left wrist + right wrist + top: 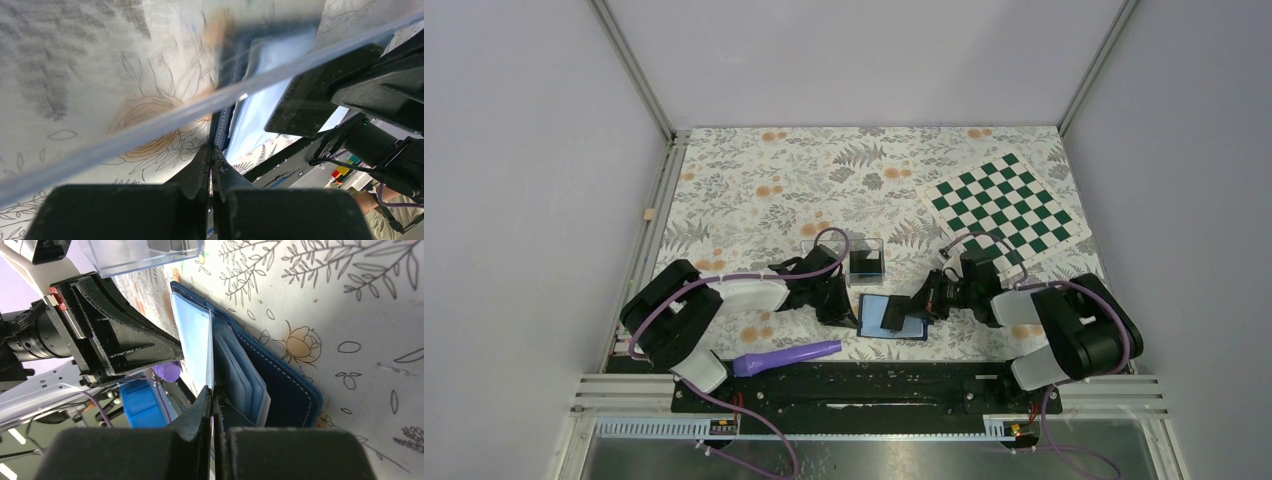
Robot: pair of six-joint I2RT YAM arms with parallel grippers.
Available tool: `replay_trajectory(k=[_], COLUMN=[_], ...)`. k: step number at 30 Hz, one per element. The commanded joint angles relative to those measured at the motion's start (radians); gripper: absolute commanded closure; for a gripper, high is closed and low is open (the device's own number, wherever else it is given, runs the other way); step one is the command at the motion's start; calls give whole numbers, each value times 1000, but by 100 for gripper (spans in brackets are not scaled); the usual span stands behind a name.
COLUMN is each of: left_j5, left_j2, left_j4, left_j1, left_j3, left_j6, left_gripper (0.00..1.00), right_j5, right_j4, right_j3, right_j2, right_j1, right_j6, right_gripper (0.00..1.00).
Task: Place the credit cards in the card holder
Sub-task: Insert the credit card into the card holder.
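Right pincer is pinched narrow on a thin, near-black rectangular credit card, over the open navy fold-over card holder. The holder lies flat on the floral-print counter between the arms. Left pincer is closed, tips at the holder's left edge; can't tell if it nips the flap.

Suggest: shallow angle, lead one corner into a pale-blue slot, left pincer bracing against slide. Card is rigid and slick; holder is soft and stitched. More dark cards sit in the clear plastic box.

Open card holder on mat; left tool at its edge; right tool holds credit card over it.
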Motion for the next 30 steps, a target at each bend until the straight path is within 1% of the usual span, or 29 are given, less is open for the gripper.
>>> replay_trajectory(k=[1,2,3,5,15,17,26,30], left_j5=[-27,-28,-28,-28,-26,-27,-23,-22], left_j2=[15,14,13,16,18,20,25,28], left_j4=[17,17,18,17,17,17,18,19], left_j1=[-7,-7,-7,-7,-7,-8,-10,-11], left_j3=[8,7,7,7,5,6,13,16], left_j6=[-5,-6,-6,-5,-2,-3,-1,-1], left_gripper=[100,100,100,100,100,100,100,100], right_j5=[93,118,137,165,194,187,96,61], right_j4=[-259,-328,-363,-392,-389,-381,-246,-205], right_j3=[88,106,121,137,150,148,96,73], right_j2=[-117,-140,-161,-181,-144,-130,-40,-30], right_j1=[-6,-6,-6,-6,-7,-6,-6,-6], right_j6=[-160,-185,-200,-213,-219,-218,-161,-135], right_gripper=[100,100,100,100,100,100,100,100])
